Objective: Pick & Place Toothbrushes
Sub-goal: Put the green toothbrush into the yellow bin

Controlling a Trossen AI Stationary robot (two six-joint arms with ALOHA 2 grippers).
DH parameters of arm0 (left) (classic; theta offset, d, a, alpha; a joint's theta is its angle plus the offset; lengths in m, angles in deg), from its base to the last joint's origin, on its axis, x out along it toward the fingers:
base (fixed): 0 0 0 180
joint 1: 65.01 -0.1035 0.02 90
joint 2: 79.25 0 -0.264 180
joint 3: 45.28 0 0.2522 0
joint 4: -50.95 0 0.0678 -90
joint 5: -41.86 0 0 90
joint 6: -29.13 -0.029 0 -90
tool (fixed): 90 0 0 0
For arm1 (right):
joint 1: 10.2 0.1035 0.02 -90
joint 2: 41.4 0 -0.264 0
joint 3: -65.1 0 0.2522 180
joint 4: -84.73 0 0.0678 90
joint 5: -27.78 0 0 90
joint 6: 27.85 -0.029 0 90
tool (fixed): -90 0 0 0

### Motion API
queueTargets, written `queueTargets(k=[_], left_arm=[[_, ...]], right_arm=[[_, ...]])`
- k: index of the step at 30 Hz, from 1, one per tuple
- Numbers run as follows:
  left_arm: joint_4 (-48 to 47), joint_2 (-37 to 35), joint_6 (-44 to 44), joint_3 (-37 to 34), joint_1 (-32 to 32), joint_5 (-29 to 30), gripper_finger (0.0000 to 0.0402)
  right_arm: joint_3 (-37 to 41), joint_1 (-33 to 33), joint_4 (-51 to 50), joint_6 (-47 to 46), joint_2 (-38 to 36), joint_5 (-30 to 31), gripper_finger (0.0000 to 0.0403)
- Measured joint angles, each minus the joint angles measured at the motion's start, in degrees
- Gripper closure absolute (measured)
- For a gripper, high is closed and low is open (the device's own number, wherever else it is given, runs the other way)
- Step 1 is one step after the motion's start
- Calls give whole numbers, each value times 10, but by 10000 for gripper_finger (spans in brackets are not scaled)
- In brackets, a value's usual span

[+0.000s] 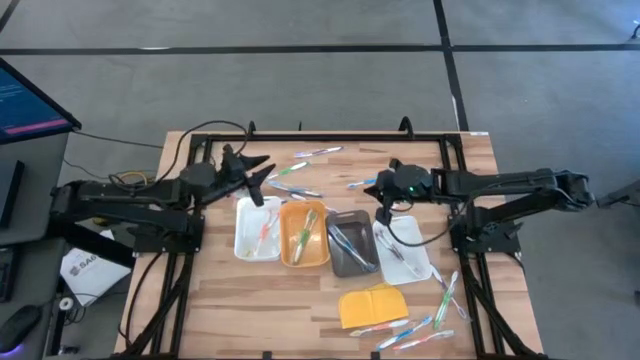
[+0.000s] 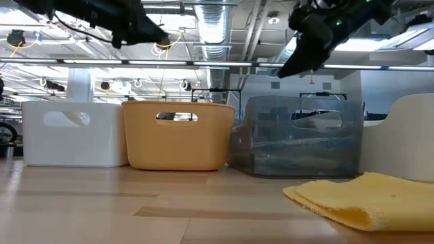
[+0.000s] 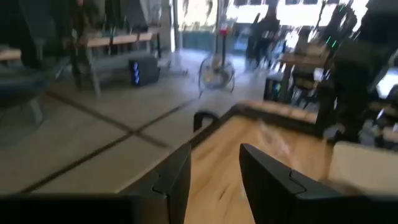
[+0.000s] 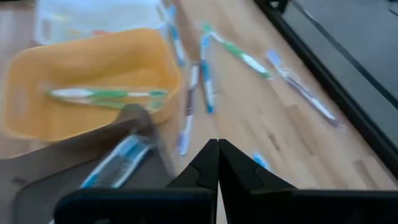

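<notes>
Dark left claw [image 1: 262,172] hangs part-open and empty, right claw [image 1: 384,212] closed, above scattered toothbrushes [image 1: 300,180].

Both arms matte black, tubular links with chunkier joint housings. Left arm [image 1: 130,195] on the left of the high view: black cable looping off its base, yellowish wiring bundled near the shoulder. Right arm [image 1: 500,185] on the right: small green LED lit on the wrist housing, a black cable hanging below the wrist. Left gripper [image 1: 262,172] has two flat, black, tapered fingers [image 3: 177,180] with angular stepped edges. Right gripper [image 4: 217,152] the same black, wedge-shaped fingers narrowing to a point.
</notes>
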Motion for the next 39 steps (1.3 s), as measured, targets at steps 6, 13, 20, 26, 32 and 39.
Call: queueTargets(k=[6, 13, 20, 26, 32, 39], left_arm=[[-211, 5, 87, 51, -67, -43, 271], [-331, 77, 164, 69, -161, -233, 271], [-266, 182, 111, 69, -206, -244, 271], [-134, 197, 38, 69, -215, -240, 271], [-89, 174, 48, 69, -200, -240, 271], [-84, 170, 40, 69, -193, -241, 271]], right_arm=[[-1, -20, 0, -9, 32, 0, 403], [-1, -16, -2, -9, 71, -1, 403], [-1, -12, -1, -9, 85, -1, 403], [-1, -9, -2, -2, 78, -2, 403], [-1, 0, -6, 17, 76, -2, 403], [-1, 14, -5, 17, 76, -2, 403]])
